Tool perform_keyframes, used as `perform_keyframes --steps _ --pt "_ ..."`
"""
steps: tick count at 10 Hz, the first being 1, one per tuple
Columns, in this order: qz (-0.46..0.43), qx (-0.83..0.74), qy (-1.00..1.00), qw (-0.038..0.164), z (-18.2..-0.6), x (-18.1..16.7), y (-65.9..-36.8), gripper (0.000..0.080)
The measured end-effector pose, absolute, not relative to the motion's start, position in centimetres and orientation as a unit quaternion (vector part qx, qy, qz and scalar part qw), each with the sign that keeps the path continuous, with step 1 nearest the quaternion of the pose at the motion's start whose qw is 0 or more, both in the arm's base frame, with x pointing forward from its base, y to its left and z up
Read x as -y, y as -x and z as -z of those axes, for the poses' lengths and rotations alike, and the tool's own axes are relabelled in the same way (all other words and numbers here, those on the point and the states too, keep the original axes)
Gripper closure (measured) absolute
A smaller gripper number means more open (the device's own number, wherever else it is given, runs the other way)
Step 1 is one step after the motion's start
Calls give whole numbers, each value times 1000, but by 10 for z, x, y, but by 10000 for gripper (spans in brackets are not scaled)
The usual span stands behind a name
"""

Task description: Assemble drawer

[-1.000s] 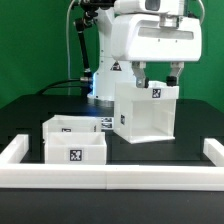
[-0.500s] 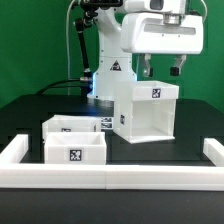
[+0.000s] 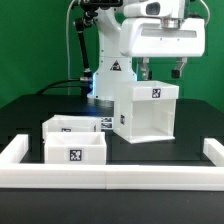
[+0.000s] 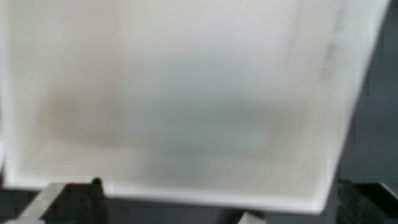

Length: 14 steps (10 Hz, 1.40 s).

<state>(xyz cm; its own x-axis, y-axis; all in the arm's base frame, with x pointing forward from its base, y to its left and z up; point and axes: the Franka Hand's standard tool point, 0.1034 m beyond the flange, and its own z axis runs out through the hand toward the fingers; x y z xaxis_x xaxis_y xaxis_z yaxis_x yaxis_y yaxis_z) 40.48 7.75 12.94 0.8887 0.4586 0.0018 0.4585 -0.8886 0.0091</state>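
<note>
White plastic, low and open-topped, the tagged drawer (image 3: pixel 75 142) sits by the near edge of the black worktop (image 3: pixel 25 118), exterior view's left. The two-finger gripper (image 3: pixel 161 72) hangs spread wide above the taller white hollow housing (image 3: pixel 146 112).

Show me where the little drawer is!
The drawer sits toward the exterior view's left, beside the taller housing and just behind the front border rail.

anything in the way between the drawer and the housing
Nothing visible. Only bare black table lies between the drawer and the housing on the exterior view's right. The open claw hangs above the housing.
</note>
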Motion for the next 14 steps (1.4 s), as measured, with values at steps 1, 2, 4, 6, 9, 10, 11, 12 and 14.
perform_keyframes --steps 1,2,4,6,9,10,11,12,14 --pt "2 -243 -970 5 -127 -82 -396 150" --pt "6 -246 -969 4 -124 -85 -391 150" --pt "10 -239 -971 -5 -116 -89 -381 150" --pt "14 -228 -974 -13 -108 -93 -378 150" --pt "18 -201 -979 -35 -107 -93 -379 150" --pt "19 -200 -979 -35 -107 -93 -379 270" --pt "19 -200 -979 -35 -107 -92 -379 270" --pt "20 -200 -979 -35 -107 -92 -379 408" --pt "20 -200 -979 -35 -107 -92 -379 545"
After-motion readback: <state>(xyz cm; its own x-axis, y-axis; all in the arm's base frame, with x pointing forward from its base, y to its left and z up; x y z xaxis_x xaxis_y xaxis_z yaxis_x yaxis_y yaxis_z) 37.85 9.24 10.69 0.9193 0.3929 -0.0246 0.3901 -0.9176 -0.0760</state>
